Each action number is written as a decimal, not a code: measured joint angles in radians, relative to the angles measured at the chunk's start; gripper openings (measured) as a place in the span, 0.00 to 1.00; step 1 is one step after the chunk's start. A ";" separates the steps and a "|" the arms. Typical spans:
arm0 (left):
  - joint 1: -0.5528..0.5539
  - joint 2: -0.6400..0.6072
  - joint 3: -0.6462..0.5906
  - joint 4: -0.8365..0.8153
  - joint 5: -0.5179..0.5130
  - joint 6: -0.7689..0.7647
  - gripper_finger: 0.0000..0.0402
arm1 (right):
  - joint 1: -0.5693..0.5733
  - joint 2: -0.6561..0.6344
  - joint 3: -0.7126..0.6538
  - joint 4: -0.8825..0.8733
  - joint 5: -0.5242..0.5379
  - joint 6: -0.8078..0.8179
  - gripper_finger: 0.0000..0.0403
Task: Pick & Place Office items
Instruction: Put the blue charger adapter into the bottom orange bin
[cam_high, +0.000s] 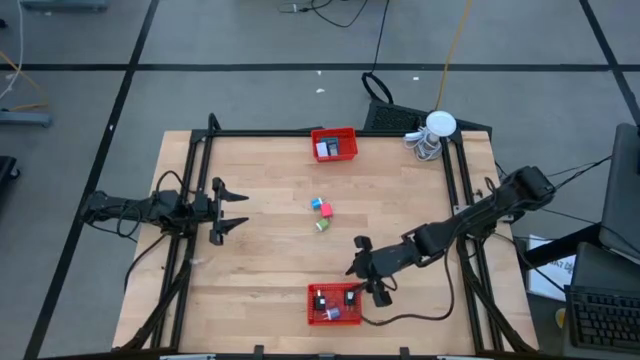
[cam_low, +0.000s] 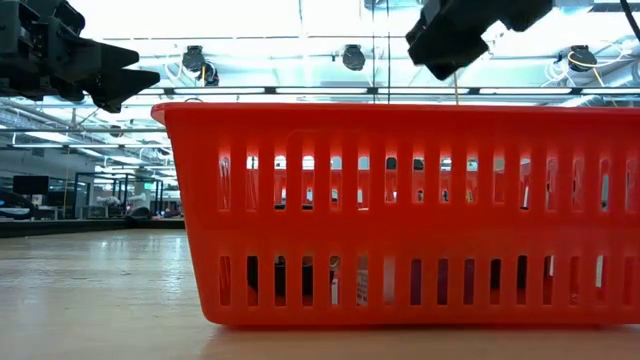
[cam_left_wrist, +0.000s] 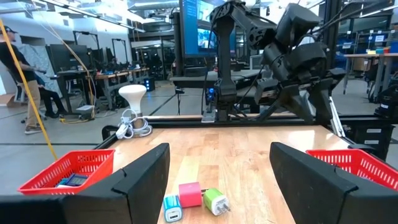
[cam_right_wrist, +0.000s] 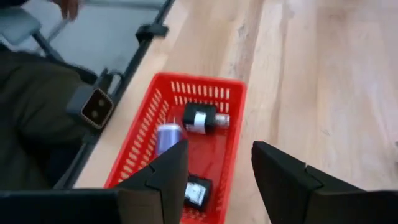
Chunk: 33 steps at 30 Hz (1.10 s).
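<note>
The right gripper (cam_high: 366, 270), dark angular fingers spread and holding nothing, hangs just above the slotted red plastic basket (cam_high: 333, 318) at the near edge of the pale wood-plank surface (cam_high: 270, 260). Boxy pink (cam_high: 325, 210), teal (cam_high: 314, 203) and green (cam_high: 322, 225) plugs sit mid-surface. The left gripper (cam_high: 234, 211), also spread, waits at the left edge.

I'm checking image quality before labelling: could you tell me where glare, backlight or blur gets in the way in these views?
Low view: bright ceiling lights behind the near red basket leave both arms as dark silhouettes. Right wrist view: the right gripper fingers are crisp, but the basket and the items inside are slightly blurred, though still recognisable. Left wrist view: evenly lit, the pink, teal and green items clear. High view: even light, items tiny.
</note>
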 joint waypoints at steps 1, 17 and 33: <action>0.000 0.000 0.000 0.000 0.000 0.000 0.68 | -0.003 -0.015 -0.025 0.028 0.015 -0.002 0.41; 0.000 0.000 -0.001 0.026 0.001 0.000 0.68 | -0.093 -0.466 -0.653 0.780 0.146 0.071 0.41; 0.000 0.001 0.000 0.098 -0.035 -0.345 0.68 | -0.113 -0.826 -0.928 0.801 0.144 0.072 0.41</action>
